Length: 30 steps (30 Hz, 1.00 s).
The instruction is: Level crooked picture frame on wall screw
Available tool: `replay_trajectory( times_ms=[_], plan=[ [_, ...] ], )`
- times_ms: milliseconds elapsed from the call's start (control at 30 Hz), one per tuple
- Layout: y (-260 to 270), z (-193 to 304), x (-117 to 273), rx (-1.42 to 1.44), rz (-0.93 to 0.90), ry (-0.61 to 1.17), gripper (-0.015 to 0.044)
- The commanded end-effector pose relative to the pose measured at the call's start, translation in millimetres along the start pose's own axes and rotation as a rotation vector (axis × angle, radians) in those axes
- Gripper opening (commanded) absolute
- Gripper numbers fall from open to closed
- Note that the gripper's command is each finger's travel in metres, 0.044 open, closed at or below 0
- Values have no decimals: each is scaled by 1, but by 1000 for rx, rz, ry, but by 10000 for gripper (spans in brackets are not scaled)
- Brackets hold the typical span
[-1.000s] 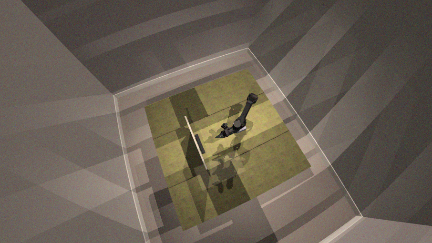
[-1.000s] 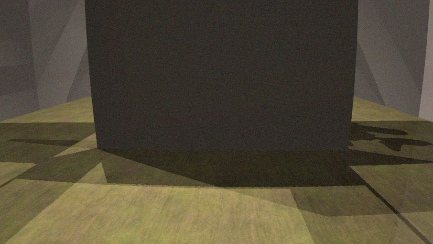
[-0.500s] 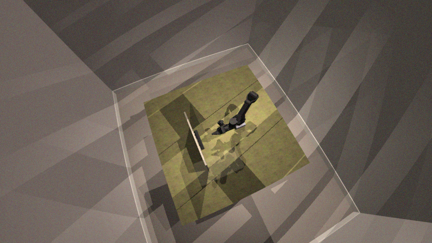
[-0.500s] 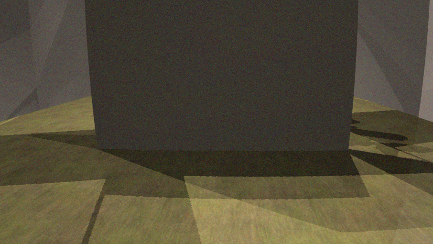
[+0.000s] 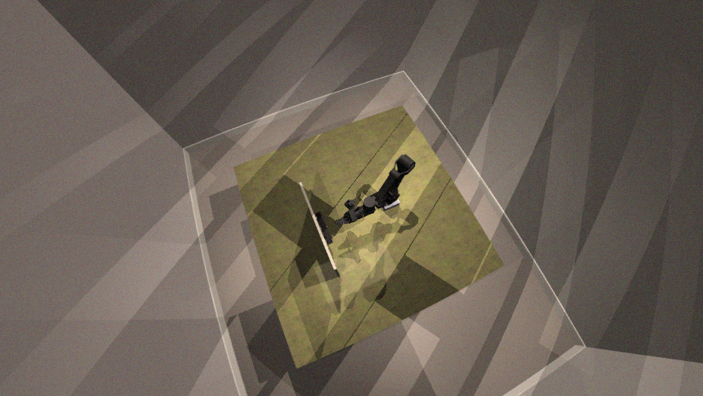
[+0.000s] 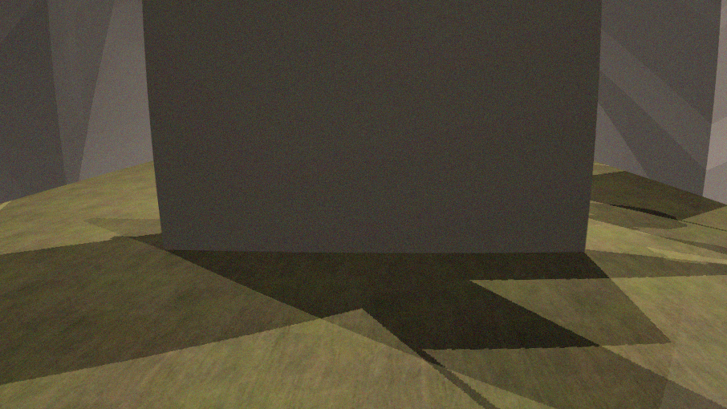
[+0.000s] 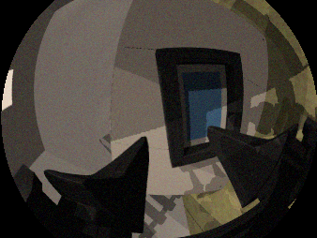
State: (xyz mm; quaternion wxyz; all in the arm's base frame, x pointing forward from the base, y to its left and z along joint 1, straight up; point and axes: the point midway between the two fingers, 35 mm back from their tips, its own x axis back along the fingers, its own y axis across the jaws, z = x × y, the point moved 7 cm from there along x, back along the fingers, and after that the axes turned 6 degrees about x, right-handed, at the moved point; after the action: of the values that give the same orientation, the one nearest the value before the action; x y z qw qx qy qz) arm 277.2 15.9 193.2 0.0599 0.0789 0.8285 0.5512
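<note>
The picture frame (image 5: 323,227) (image 7: 172,103) has a thick black border around a blue picture and hangs on the upright wall panel (image 5: 307,199) (image 6: 371,127) (image 7: 136,94). In the wrist view its sides lean, but that view is itself turned and bent, so I cannot tell how far it is from level. My gripper (image 5: 337,222) (image 7: 177,133) is open and empty. It stands a short gap in front of the frame; the right finger covers the frame's lower right corner in the wrist view. The screw and notched strip are hidden. The exterior view shows only the panel's back.
The arm (image 5: 391,184) reaches toward the panel from the right in the top view. A small white block (image 5: 392,204) shows beside the arm. The panel stands on a green-yellow floor mat (image 5: 442,241) (image 6: 203,370), crossed by hard shadows.
</note>
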Motion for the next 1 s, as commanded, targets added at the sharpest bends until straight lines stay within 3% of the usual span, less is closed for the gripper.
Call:
replay_trajectory(
  times_ms=[0,967],
  plan=[
    [-4,-1,-24,3,-4,-3,260],
    [-3,-2,-47,3,-6,-4,260]
  ],
)
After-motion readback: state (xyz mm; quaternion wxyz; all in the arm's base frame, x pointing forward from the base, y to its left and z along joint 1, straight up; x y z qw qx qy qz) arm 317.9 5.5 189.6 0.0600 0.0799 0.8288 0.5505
